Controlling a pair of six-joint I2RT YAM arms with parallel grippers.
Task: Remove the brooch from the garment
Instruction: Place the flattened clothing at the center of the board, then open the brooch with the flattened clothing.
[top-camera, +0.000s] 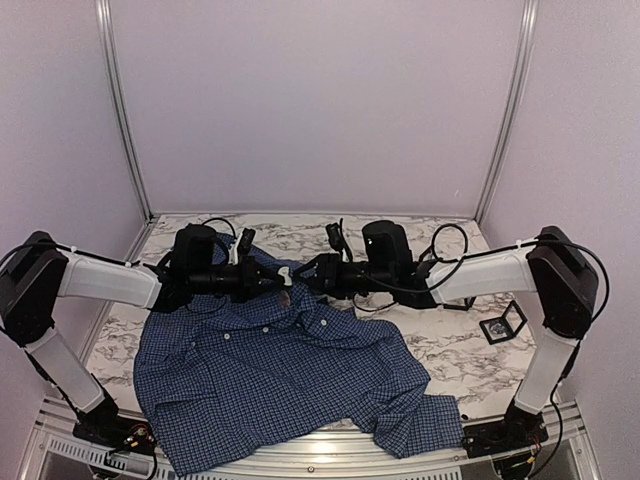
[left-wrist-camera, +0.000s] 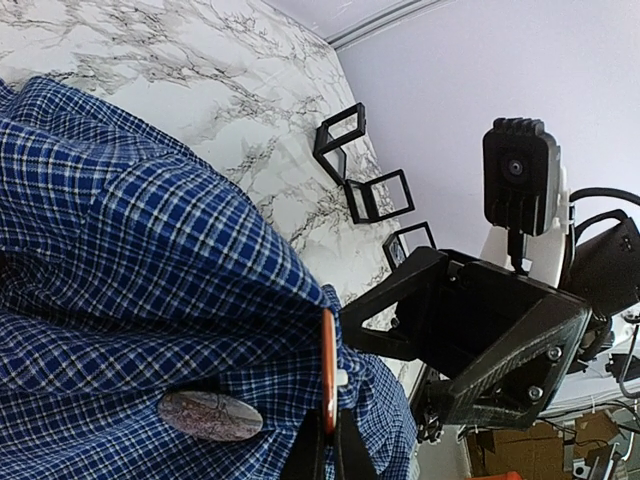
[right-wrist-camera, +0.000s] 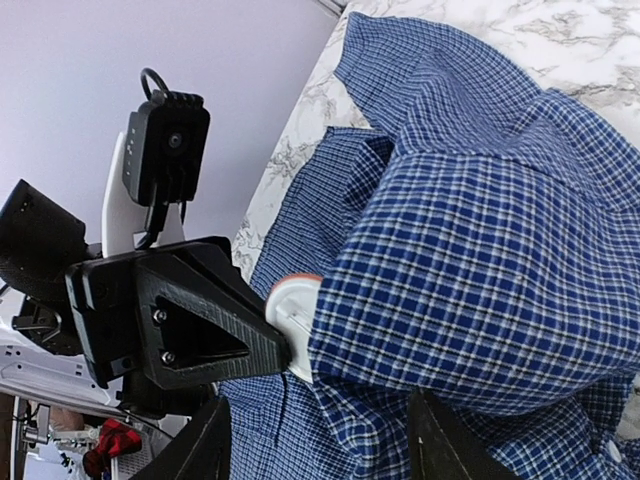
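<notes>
The garment, a dark blue checked shirt, lies spread on the marble table, and a fold of it is lifted up between the two arms. My left gripper is shut on the brooch, which shows edge-on as a thin orange rim pressed against the cloth. In the right wrist view the brooch shows a pale back with an orange edge, half tucked behind a shirt fold. My right gripper stands open, its fingers spread either side of the cloth just below the brooch. From above, both grippers meet at the brooch.
A mottled grey oval piece sits on the shirt left of the left fingers. Small black frames stand on the table past the shirt, one with a bluish piece near the right arm. White walls close in the table.
</notes>
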